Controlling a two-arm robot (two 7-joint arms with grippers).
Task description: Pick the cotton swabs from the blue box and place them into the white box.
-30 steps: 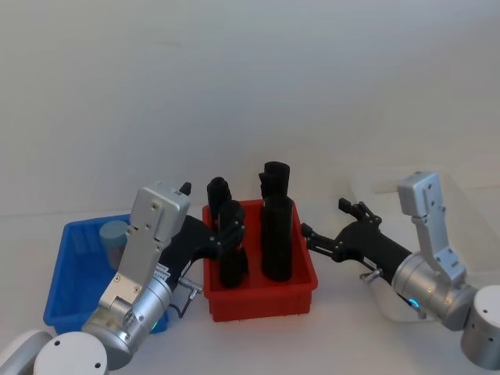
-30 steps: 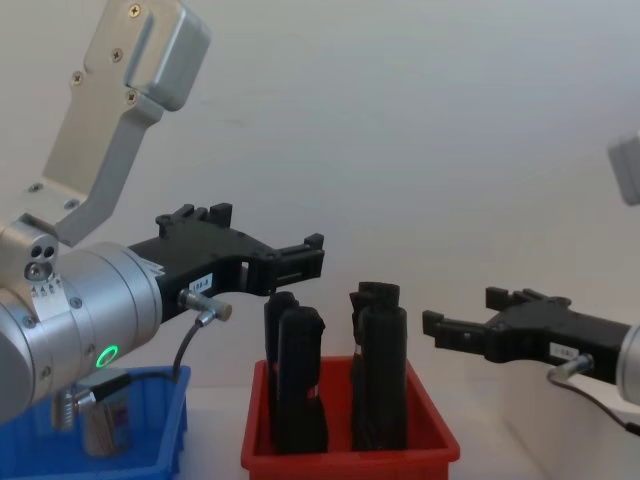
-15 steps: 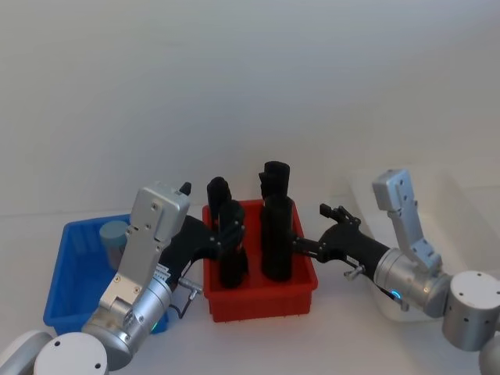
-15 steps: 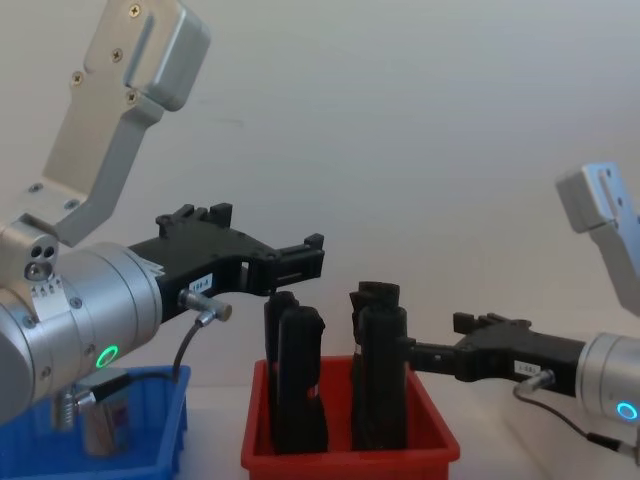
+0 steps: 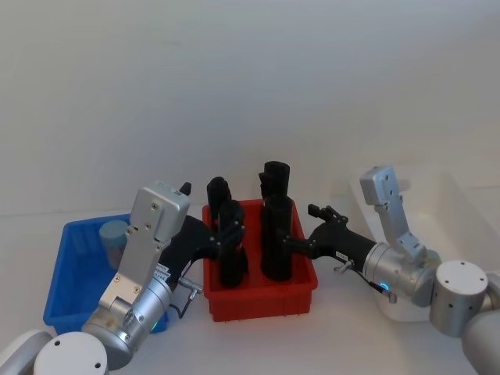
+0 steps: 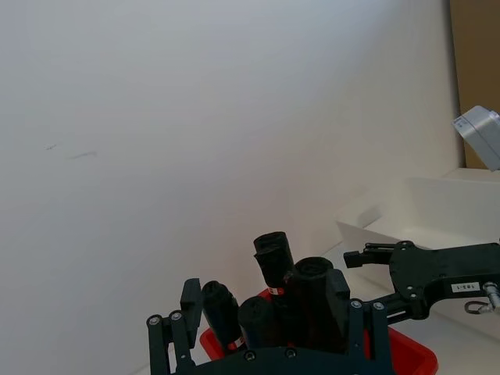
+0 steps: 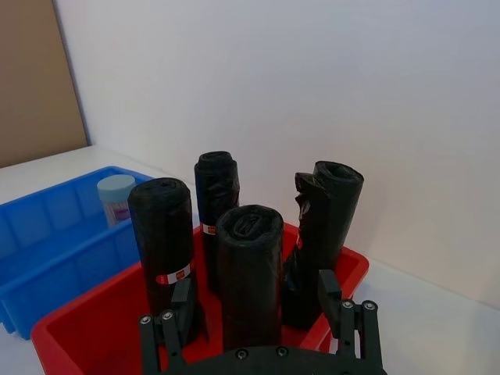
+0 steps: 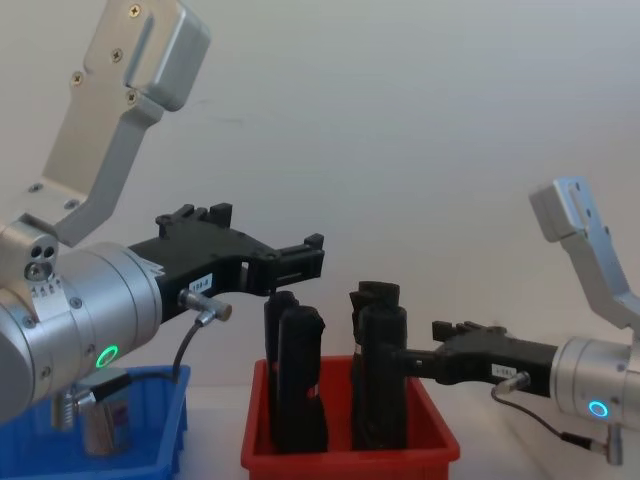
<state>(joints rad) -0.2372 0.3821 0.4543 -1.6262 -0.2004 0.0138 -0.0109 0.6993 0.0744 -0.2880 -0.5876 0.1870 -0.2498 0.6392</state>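
While cotton swabs (image 5: pixel 114 234) sit in blue box (image 5: pixel 70 269), only right hand moved; right hand (image 5: pixel 291 242) open, empty, beside red bin (image 5: pixel 262 301); left hand (image 8: pixel 305 258) open, empty.

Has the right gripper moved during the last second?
Yes. The right gripper has swung toward the robot's left, from beside the white box to the red bin and its black rolls.

Bright blue box (image 5: pixel 64 283) at 8 o'clock, with a pale blue-grey cap on the clear swab tub (image 5: pixel 114 238) inside. Red bin (image 5: pixel 260 297) at 6 o'clock, packed with black rolls (image 5: pixel 276 234) banded in red-and-white labels. White box (image 5: pixel 461 205) at 4 o'clock. Black grippers, left (image 5: pixel 220 240) and right (image 5: pixel 299 241), on silver arms with glowing green-blue rings.
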